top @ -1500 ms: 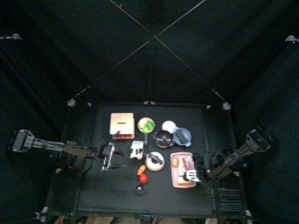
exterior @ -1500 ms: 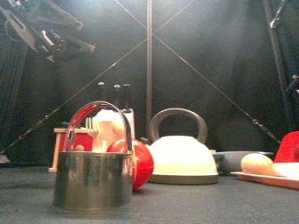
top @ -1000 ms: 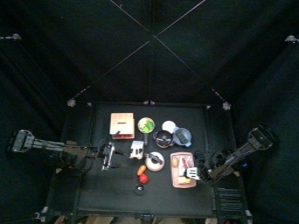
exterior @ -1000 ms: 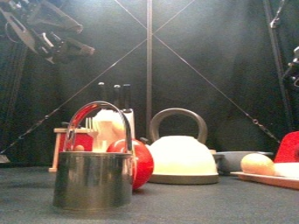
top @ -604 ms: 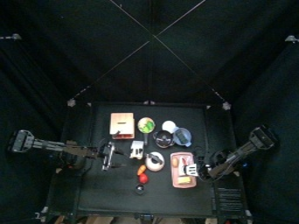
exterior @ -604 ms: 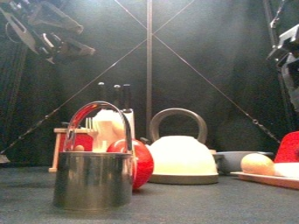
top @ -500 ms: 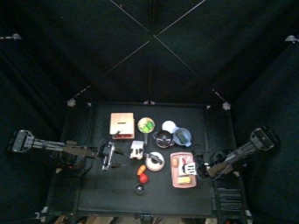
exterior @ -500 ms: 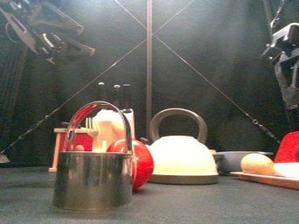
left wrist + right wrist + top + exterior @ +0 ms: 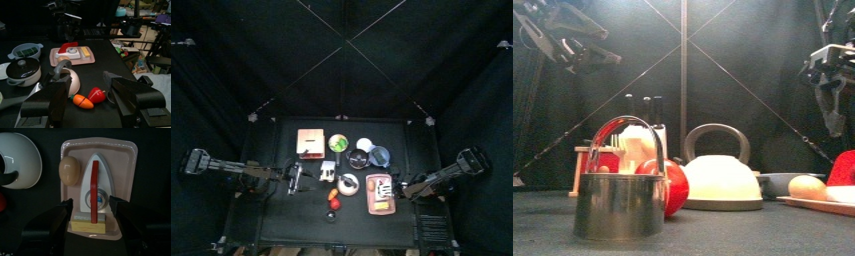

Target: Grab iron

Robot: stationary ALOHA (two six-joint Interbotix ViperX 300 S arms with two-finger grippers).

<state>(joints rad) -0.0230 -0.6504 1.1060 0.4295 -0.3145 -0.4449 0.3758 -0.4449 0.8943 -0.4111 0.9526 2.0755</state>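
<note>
My right claw [image 9: 91, 228] hangs directly above the iron [image 9: 93, 188], and its two jaws stand wide apart with nothing between them. In the right wrist view the iron's white body and its red handle strip show between my jaws, but I do not touch it. The iron lies on a salmon-pink tray [image 9: 124, 173], with a pale wooden block [image 9: 89, 225] at its wide end and a tan egg-shaped thing [image 9: 68, 169] just beside it on the same tray. Next to the tray I see a part of a white kettle [image 9: 17, 158].

From above, the tray with the iron [image 9: 381, 190] is at the front right part of the counter [image 9: 418, 140], and my right claw [image 9: 413, 189] is at its right edge. In the front view my right claw [image 9: 831, 75] is high over the right side, above the red top of the iron [image 9: 843, 166].

My left claw [image 9: 93, 97] rests over the left part of the counter, also with its jaws apart and empty. To the right of it are the kettle [image 9: 61, 82] with its arched handle, a red pepper [image 9: 97, 94] and an orange carrot piece [image 9: 82, 101]. Nearest to the front camera stands a steel bucket [image 9: 619, 205].
</note>
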